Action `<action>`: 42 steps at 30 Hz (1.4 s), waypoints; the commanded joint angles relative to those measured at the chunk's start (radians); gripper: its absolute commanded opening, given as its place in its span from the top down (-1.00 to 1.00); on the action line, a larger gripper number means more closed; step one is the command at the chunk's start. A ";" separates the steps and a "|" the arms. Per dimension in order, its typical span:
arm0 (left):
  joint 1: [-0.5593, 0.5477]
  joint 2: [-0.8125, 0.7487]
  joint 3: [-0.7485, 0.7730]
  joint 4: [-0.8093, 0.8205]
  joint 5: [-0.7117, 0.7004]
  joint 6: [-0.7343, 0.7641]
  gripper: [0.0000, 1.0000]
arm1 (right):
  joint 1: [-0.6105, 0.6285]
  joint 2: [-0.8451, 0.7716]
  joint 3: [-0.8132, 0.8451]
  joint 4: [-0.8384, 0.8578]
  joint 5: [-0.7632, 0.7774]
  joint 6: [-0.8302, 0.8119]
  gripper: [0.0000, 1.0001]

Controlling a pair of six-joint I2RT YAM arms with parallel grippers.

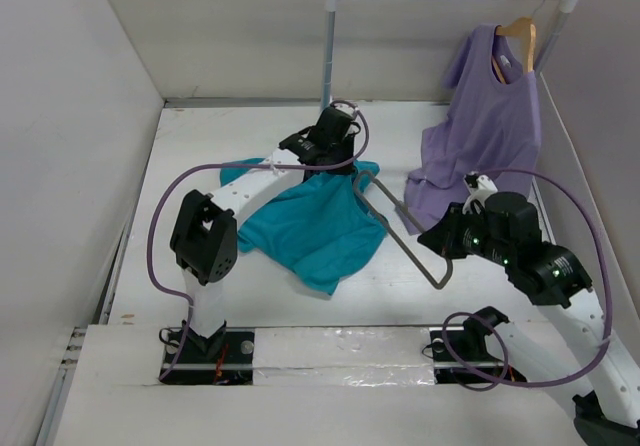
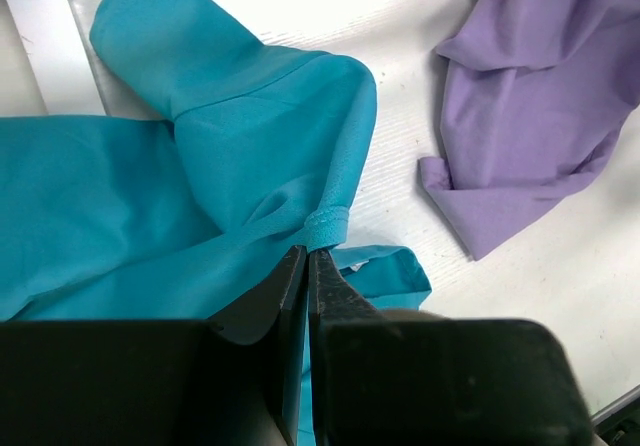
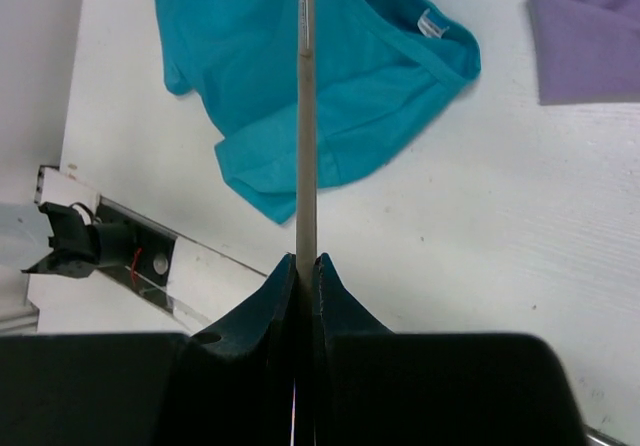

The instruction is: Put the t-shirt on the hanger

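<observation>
Right gripper (image 3: 305,263) clamps hanger (image 3: 306,116), long axis running 10 o'clock in top view toward t-shirt (image 1: 310,231), whose edge left gripper (image 2: 307,253) pinches.

Left wrist view: the teal short-sleeved cloth t-shirt (image 2: 200,196) is cut off by the left edge. Its lower part is masked by the black fingers (image 2: 260,311) of the left gripper (image 2: 307,256). The lilac short-sleeved top (image 2: 560,96) is cut off by the right edge.

Top view: the white left arm (image 1: 245,191) covers the t-shirt's upper middle. The far corner of the thin grey triangular hanger (image 1: 400,241) shows against the cloth there. Its hook cannot be made out.

Right wrist view: the hanger bar is cut off by the top edge. The white collar label (image 3: 430,24) is too small to read.
</observation>
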 commanded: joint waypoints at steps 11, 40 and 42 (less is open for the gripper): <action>0.008 -0.047 0.050 -0.005 0.056 -0.014 1.00 | 0.066 0.119 -0.049 0.222 0.069 -0.014 1.00; -0.025 -0.345 -0.117 -0.013 0.214 -0.087 1.00 | 0.229 0.509 -0.114 0.952 0.489 0.107 1.00; -0.034 -0.366 -0.117 -0.036 0.167 -0.095 1.00 | 0.229 0.542 -0.065 0.944 0.548 0.110 1.00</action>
